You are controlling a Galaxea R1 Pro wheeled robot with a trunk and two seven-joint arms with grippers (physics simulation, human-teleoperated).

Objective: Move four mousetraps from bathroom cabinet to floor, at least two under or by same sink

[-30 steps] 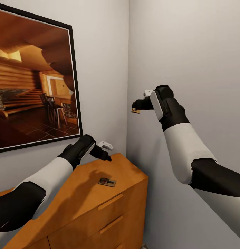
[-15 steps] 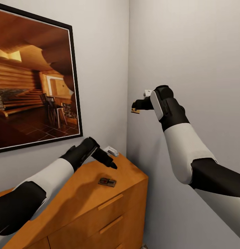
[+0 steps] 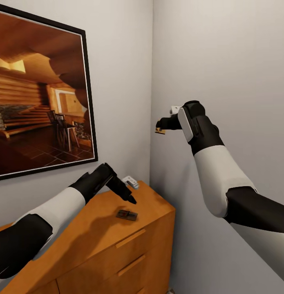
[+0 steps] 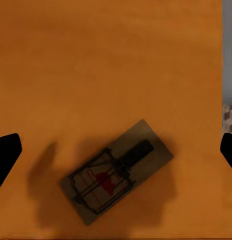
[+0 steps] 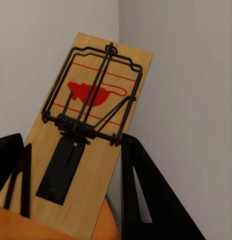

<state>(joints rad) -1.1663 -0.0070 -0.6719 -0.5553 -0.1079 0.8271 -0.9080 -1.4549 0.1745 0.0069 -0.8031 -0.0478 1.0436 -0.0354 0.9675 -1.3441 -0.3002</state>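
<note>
Hovering the left gripper [image 3: 127,195] just above the top of the cabinet [image 3: 97,232], to the right of the framed picture [image 3: 35,94] on the wall. Jaws spread wide, with the fingers [image 4: 6,156] standing well to either side of the mousetrap [image 4: 116,172]. Lying flat on the wood toward the cabinet's right end, that mousetrap, and sitting skewed to the line between the fingertips.

Judging by this, lining up for the pickup. Doing it well probably meaning:
- turning the wrist so the pads meet the long edges of the board squarely
- centring over the board before going down
- lowering until the fingertips are all but touching the cabinet top
- closing on the wooden edges, not on the wire or spring

Taking care here, since so thin a board gives little to bite on, and a crooked pinch is likely to spin it or slide it off toward the cabinet's right edge.

Further right, holding the right gripper [image 3: 159,125] up near the corner of the walls, clamped on a second mousetrap [image 5: 88,130]. Gripping that board low down between the fingers [image 5: 141,200], wire side facing the wrist camera. Keeping that arm quiet and the clamp firm while working with the left, so as not to drop one trap while fetching the other.
</note>
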